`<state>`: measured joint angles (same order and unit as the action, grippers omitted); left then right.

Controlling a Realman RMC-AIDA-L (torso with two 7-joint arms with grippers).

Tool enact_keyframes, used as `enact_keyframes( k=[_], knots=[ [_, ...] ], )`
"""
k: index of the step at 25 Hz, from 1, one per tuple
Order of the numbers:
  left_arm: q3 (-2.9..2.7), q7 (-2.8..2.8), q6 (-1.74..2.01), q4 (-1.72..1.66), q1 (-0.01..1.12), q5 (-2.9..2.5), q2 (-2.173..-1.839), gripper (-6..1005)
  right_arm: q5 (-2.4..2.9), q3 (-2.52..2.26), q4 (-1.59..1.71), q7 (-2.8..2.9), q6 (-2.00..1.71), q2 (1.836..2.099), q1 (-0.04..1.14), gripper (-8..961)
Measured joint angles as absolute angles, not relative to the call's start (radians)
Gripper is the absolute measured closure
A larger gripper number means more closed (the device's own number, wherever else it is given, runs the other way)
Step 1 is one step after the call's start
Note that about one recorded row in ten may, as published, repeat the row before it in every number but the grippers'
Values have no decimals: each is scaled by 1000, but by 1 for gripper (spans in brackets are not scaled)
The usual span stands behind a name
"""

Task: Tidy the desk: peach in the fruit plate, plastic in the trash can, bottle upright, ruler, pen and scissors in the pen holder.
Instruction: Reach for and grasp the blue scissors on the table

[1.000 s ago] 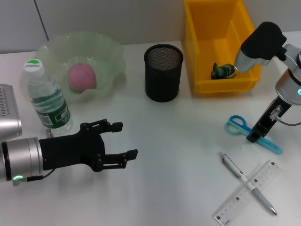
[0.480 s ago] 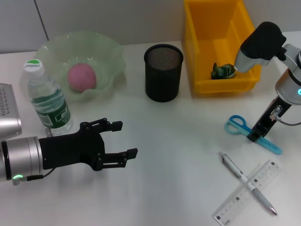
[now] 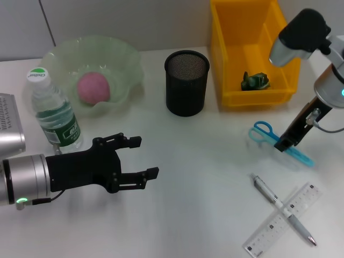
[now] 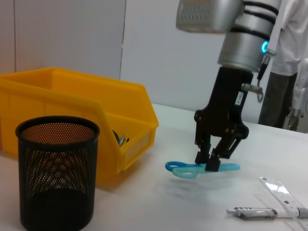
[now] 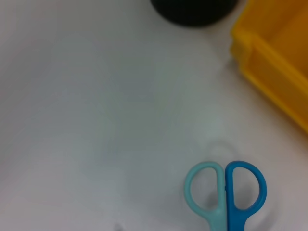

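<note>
My right gripper (image 3: 283, 144) is shut on the blue scissors (image 3: 264, 133) and holds them lifted a little above the table; the left wrist view shows the same grip (image 4: 208, 162) on the scissors (image 4: 185, 169), and the handles show in the right wrist view (image 5: 226, 190). The black mesh pen holder (image 3: 186, 82) stands mid-table. A pen (image 3: 283, 208) lies crossed over a clear ruler (image 3: 282, 217) at the front right. The peach (image 3: 94, 87) sits in the green fruit plate (image 3: 123, 59). The bottle (image 3: 54, 112) stands upright. My left gripper (image 3: 141, 157) is open and empty.
The yellow bin (image 3: 228, 64) at the back right holds a crumpled green piece of plastic (image 3: 254, 81). A silver device (image 3: 9, 126) sits at the left edge.
My right gripper has lifted the scissors off the table and moved them a little left and back. The left arm has barely moved.
</note>
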<state>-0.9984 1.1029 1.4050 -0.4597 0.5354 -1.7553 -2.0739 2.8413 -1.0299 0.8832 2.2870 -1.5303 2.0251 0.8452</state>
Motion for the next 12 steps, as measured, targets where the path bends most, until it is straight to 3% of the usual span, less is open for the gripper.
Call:
enact_keyframes(
  k=[12],
  knots=[
    [-993,1104,1405,-457,541,-1755,-2072,138,2669,-882,981,2128,-1716,2006,823,749]
  ],
)
